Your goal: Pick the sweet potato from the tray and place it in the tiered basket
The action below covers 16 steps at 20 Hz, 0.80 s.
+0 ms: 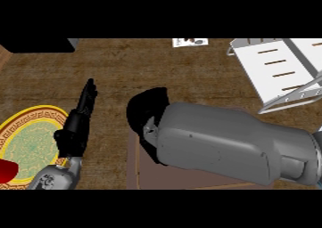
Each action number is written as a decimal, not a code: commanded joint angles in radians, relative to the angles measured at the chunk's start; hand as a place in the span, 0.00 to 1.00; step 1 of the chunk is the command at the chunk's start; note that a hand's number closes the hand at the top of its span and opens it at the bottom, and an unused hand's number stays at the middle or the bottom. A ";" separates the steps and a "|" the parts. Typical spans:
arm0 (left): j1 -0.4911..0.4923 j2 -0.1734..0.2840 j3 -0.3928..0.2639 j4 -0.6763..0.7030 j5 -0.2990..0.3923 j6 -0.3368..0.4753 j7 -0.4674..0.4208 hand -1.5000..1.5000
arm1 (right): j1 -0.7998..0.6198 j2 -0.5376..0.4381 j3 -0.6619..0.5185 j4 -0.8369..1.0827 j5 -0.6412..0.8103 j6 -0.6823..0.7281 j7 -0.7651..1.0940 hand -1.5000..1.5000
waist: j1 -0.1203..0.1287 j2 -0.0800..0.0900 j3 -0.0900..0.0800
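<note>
R forearm (222,144) is lying across the tray (146,171), covering most of it. R hand (146,111) is showing only as a dark curled shape at the tray's far edge; can't tell finger state. Sweet potato isn't showing, so position and long axis can't be told. L hand (81,116) is resting w/ fingers straight, together, beside the plate (31,133). Tiered basket (282,71) is sitting far R.

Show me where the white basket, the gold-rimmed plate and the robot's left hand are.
white basket (276,67): head view, on a slotted white panel.
gold-rimmed plate (33,116): head view, on its yellow patterned rim.
left hand (76,120): head view, on the black palm, fingers straight, pointing up.
</note>
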 commanded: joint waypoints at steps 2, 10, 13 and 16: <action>-0.011 -0.003 0.010 -0.020 0.002 -0.009 0.036 0.50 | 0.035 -0.022 -0.003 -0.013 0.020 0.026 0.166 0.00 | 0.000 0.001 0.001; 0.019 -0.033 -0.007 -0.035 -0.044 0.011 0.023 0.50 | 0.142 -0.043 -0.008 -0.067 0.077 -0.003 0.133 0.00 | 0.006 0.003 0.001; -0.022 -0.014 0.029 -0.032 -0.024 -0.014 0.058 0.50 | 0.157 -0.007 -0.008 -0.087 0.074 -0.010 0.183 0.00 | 0.006 0.002 0.001; -0.047 -0.008 0.038 -0.032 -0.011 -0.050 0.079 0.50 | 0.167 -0.006 -0.036 -0.054 0.084 0.016 0.147 0.00 | 0.009 0.004 0.000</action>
